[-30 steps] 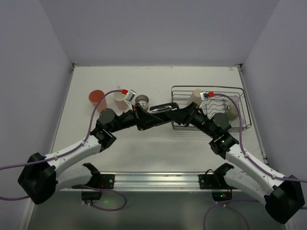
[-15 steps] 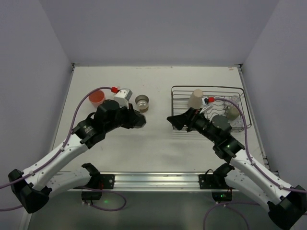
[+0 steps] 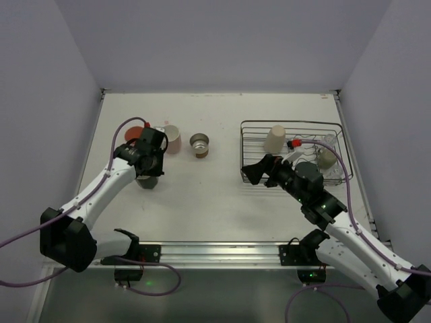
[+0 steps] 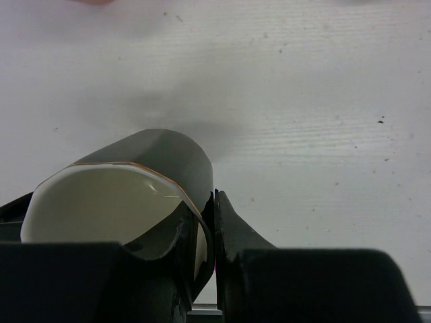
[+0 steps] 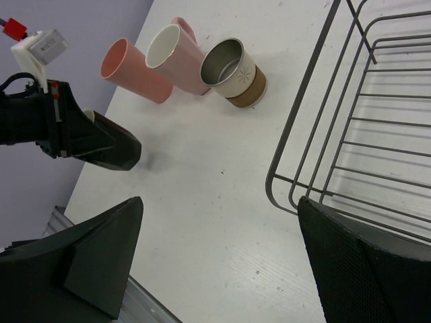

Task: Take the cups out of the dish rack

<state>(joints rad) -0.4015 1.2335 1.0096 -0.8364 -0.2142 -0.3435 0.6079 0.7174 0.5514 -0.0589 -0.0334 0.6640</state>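
One olive-grey mug (image 4: 161, 158) is clamped in left gripper (image 4: 207, 225), one finger inside the rim and one outside. Long axis runs in line with the fingers, mouth toward the wrist, base pointing away, tilted over the left part of table (image 3: 222, 202). Can't tell if the base touches the surface. Salmon cup (image 5: 131, 70), pink cup (image 5: 176, 57) and metal cup (image 5: 232, 67) stand in a row just beyond it. Beige cup (image 3: 275, 139) sits in dish rack (image 3: 259, 145). Right gripper (image 3: 252, 173) has fingers wide apart, holding nothing, at the rack's near-left corner. A second ago the arms met mid-table. Since then the left has swung the mug leftward and the right has pulled back.
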